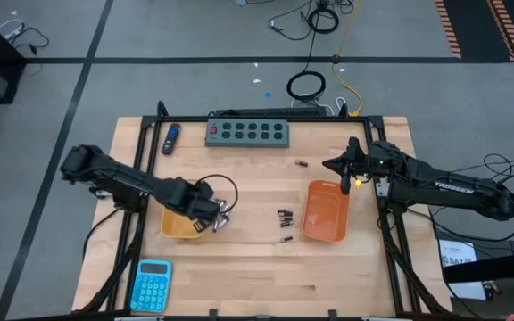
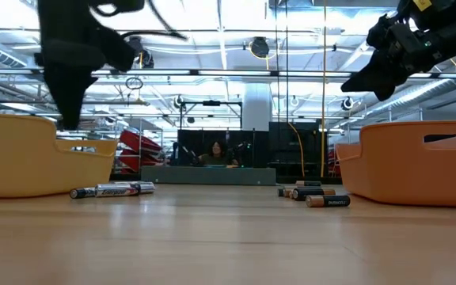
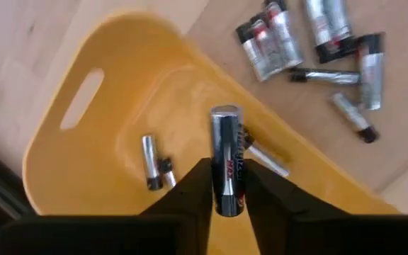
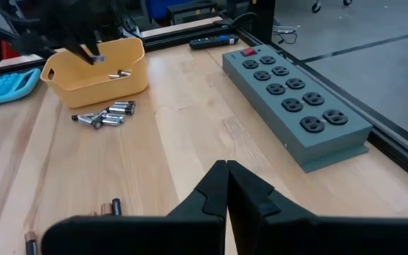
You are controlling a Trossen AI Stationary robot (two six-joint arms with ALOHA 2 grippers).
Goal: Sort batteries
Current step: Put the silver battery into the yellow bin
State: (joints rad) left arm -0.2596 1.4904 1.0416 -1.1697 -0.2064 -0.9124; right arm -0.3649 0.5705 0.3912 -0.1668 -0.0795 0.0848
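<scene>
The wooden counter (image 1: pixel 239 267) stands on grey taped flooring, an industrial hall beyond. The orange bin (image 1: pixel 326 212) sits right, the yellow bin (image 3: pixel 98 152) left. The left hand (image 3: pixel 227 195) hangs over the yellow bin, fingers clamped on a silver battery (image 3: pixel 225 152). The right hand (image 4: pixel 227 185), closed and empty, waits above the orange bin's far edge. Sorting looks partly done: a few cells lie in the yellow bin, while silver batteries (image 3: pixel 310 42) beside it and dark batteries (image 1: pixel 285 216) between the bins are left.

One camera looks straight down on the whole table (image 1: pixel 257 267); another sits at tabletop level, facing the room beyond. Each wrist camera looks past its own fingers, and the yellow bin (image 3: pixel 105 142) shows in all four views.
</scene>
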